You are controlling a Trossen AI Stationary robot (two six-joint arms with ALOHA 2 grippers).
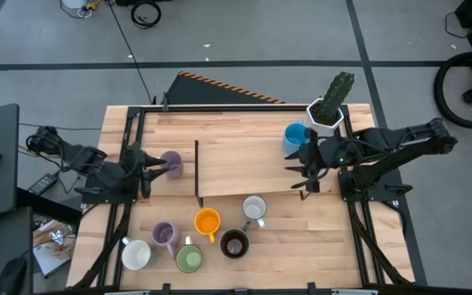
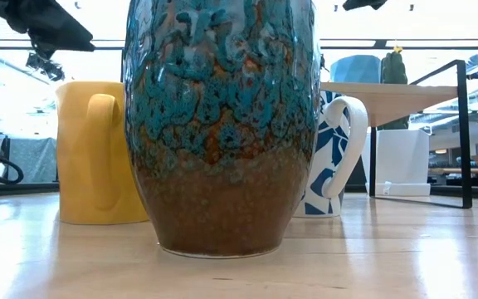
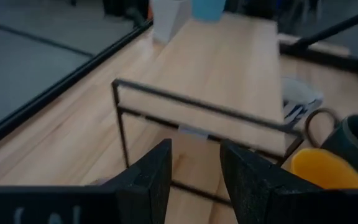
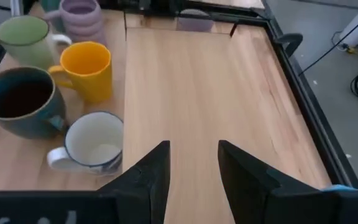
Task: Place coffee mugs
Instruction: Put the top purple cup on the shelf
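Note:
A blue mug stands on the far right end of the raised wooden shelf, beside the cactus pot. A lavender mug stands on the table just left of the shelf. My left gripper hovers beside it, open, with nothing between its fingers. My right gripper hangs open over the shelf's right end, near the blue mug and apart from it. Near the front edge stand a white, a lavender, a green, an orange, a dark brown and a white-and-blue mug.
The shelf's black frame rises in front of my left gripper. The dark brown mug fills the low view, with the orange mug and the white-and-blue mug behind it. Bare shelf top lies ahead of my right gripper.

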